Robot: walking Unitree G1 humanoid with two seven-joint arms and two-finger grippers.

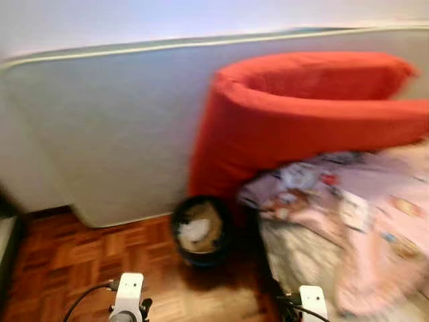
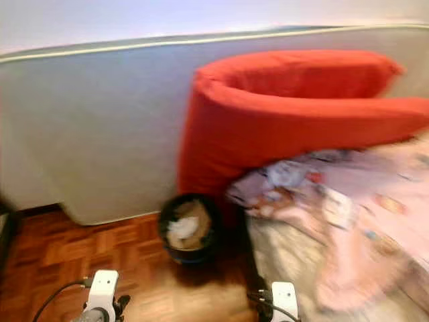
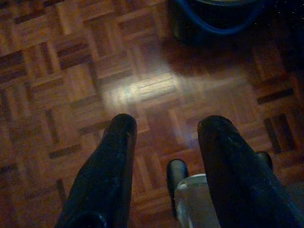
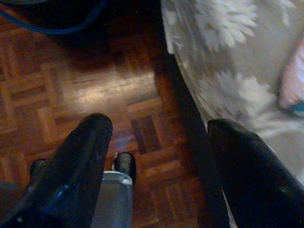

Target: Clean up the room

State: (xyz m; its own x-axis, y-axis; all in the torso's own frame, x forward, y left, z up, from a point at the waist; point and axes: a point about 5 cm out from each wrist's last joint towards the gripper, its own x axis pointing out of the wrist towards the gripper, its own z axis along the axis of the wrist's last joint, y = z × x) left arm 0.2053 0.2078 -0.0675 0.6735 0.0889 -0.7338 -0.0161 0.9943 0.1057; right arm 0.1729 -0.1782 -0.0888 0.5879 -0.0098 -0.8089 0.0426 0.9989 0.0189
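Wastebasket (image 1: 199,229), lower centre of the frame on the parquet floor (image 1: 74,258), already holds crumpled paper; the bed (image 1: 348,228) at right looks rumpled, so tidying remains. Left tool (image 3: 164,156) and right tool (image 4: 156,156) hang spread, carrying nothing.

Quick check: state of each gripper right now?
Left gripper: open, holding nothing, over the parquet floor.
Right gripper: open, holding nothing, beside the bed.

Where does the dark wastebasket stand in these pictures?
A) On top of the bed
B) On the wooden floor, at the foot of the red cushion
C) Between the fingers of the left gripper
B: the wastebasket stands on the parquet floor below the red cushion, beside the bed.
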